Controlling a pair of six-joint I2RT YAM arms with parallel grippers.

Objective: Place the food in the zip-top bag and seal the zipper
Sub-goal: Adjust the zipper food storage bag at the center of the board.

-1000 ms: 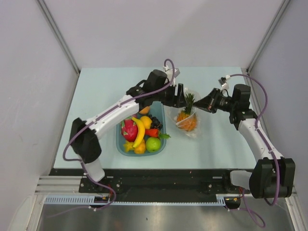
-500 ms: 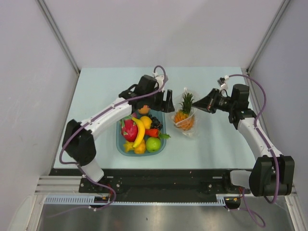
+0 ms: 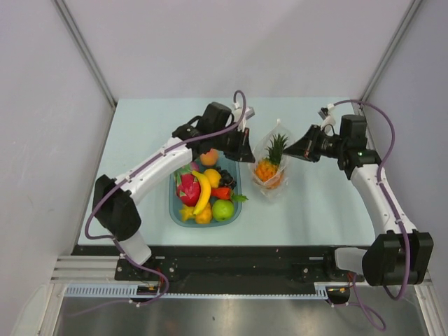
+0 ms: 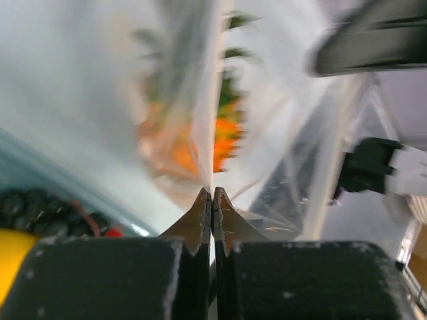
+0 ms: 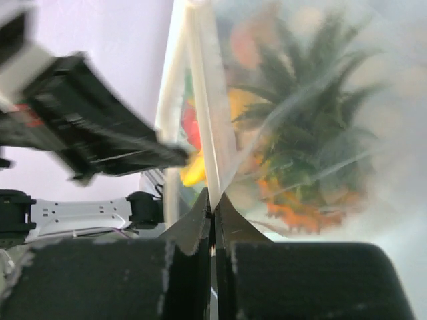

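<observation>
Top external: shows zip-top bag [image 3: 280, 175] upright on table [image 3: 140, 140], pinched at its sides between left gripper [image 3: 246, 147] and right gripper [image 3: 288, 150]; pineapple [image 3: 266, 169] inside; blue tray [image 3: 173, 206] of other food [image 3: 203, 190] just beside, on the left.
Left wrist: shows fingers together, clamped on bag film; orange pineapple blurred beyond.
Right wrist: shows fingers together, clamped on bag edge; pineapple crown behind the plastic.
</observation>
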